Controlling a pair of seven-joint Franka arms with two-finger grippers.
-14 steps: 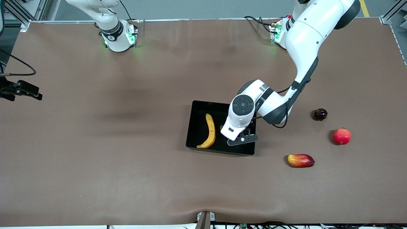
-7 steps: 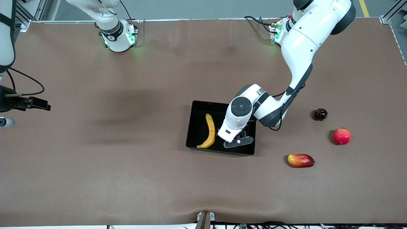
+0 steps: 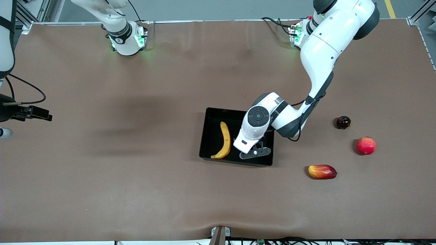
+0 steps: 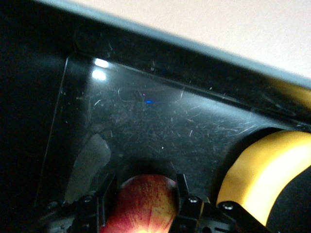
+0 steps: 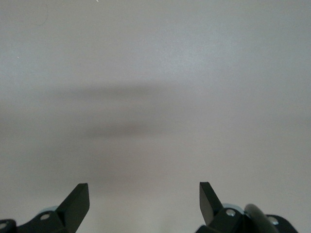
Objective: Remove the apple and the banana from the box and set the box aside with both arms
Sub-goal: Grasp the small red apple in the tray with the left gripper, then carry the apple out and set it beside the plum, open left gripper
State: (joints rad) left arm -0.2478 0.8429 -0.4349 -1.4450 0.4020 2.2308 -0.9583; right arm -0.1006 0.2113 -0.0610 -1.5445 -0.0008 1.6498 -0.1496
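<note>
Apple (image 4: pixel 145 204), red with yellow streaks, sits between the two fingers (image 4: pixel 108 191) of the left gripper (image 3: pixel 246 147), which close against its sides in the left wrist view. That gripper is down inside the box (image 3: pixel 211 117), a glossy black tray, at the end of it toward the left arm's end of the table. In the front view the wrist and camera mount cover the apple entirely, so only the wrist view shows it. Whether it rests on the tray floor or hangs just above it cannot be told.

The banana (image 3: pixel 224 140) lies on the tray floor just beside the gripper, on the side toward the right arm's end of the table, long and curved, one tip near the tray wall closest to the front camera. In the left wrist view its yellow body (image 4: pixel 265 170) shows close by the gripper's finger.

Outside the tray, toward the left arm's end of the table, lie a mango-like fruit (image 3: pixel 322 171), a plain red round fruit (image 3: pixel 366 145) and a small dark round fruit (image 3: pixel 343 122), all well apart from the gripper.

The right gripper (image 5: pixel 145 200) waits up over bare table at the right arm's end, its fingers spread wide and holding nothing.
</note>
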